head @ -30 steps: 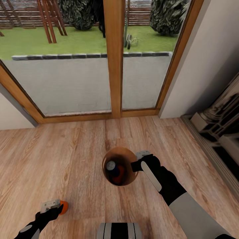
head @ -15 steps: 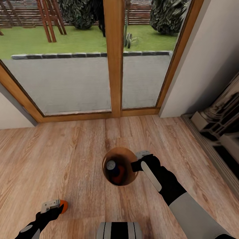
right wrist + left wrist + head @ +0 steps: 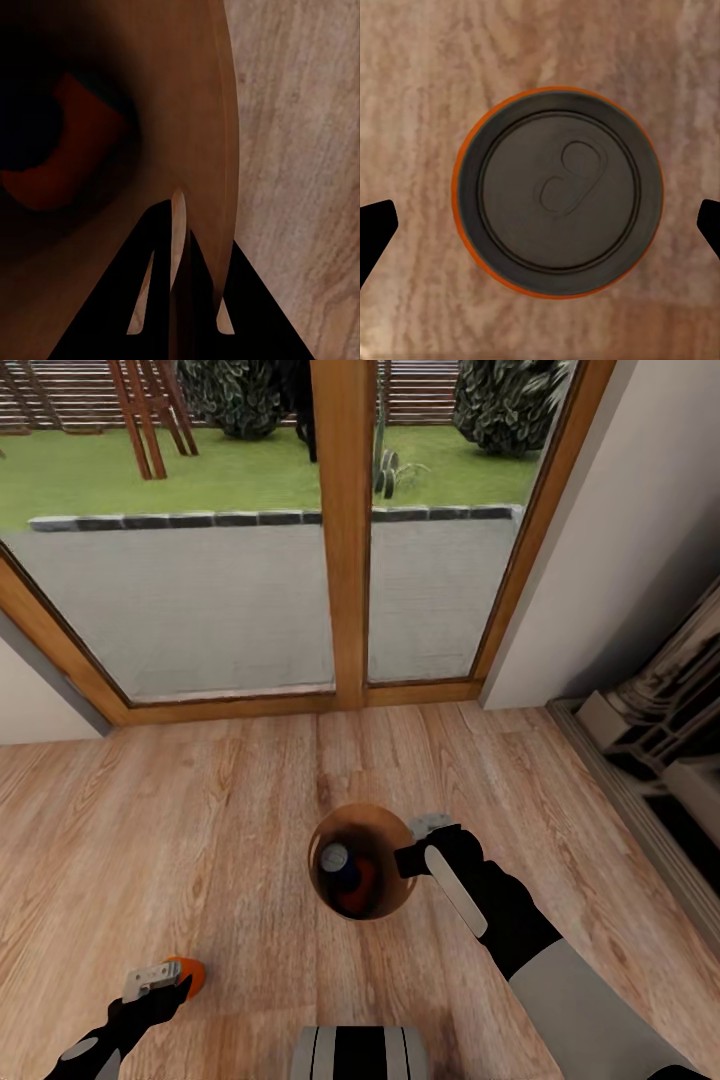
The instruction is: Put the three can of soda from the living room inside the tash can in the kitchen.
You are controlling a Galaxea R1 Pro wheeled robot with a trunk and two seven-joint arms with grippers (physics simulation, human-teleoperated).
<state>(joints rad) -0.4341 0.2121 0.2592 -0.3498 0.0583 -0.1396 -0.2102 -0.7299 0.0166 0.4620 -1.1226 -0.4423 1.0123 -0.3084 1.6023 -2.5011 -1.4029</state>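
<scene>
The robot stands on a pale wood-plank floor (image 3: pixel 200 830) facing tall glass doors (image 3: pixel 345 530) with warm wooden frames; beyond them lie grey paving and a strip of lawn.

The right gripper (image 3: pixel 418 842) holds a small round bucket (image 3: pixel 392 838) by its rim, above the floor in front of the robot. In the right wrist view its fingers (image 3: pixel 161 285) are pinched narrow with the thin rim (image 3: pixel 178 225) between them, one finger inside and one outside. The bucket's inside is smooth, shiny copper-brown, tapering toward the bottom. Down in it sit two cans: a blue can (image 3: pixel 338 863) with a silver top, upright or nearly so, and an orange can (image 3: pixel 360 892) beside it, touching or almost touching. In the right wrist view the orange one shows as a dull red-orange shape (image 3: pixel 67 161) deep in shadow.

The third can (image 3: pixel 190 975), orange, stands upright on the floor low at the robot's left, well apart from the bucket. The left gripper (image 3: pixel 160 982) hangs right at it. In the left wrist view its round grey lid (image 3: pixel 559 191) with pull tab faces the camera, ringed by the orange wall, and the two dark fingers (image 3: pixel 375 232) stand wide on either side, not touching it.
</scene>
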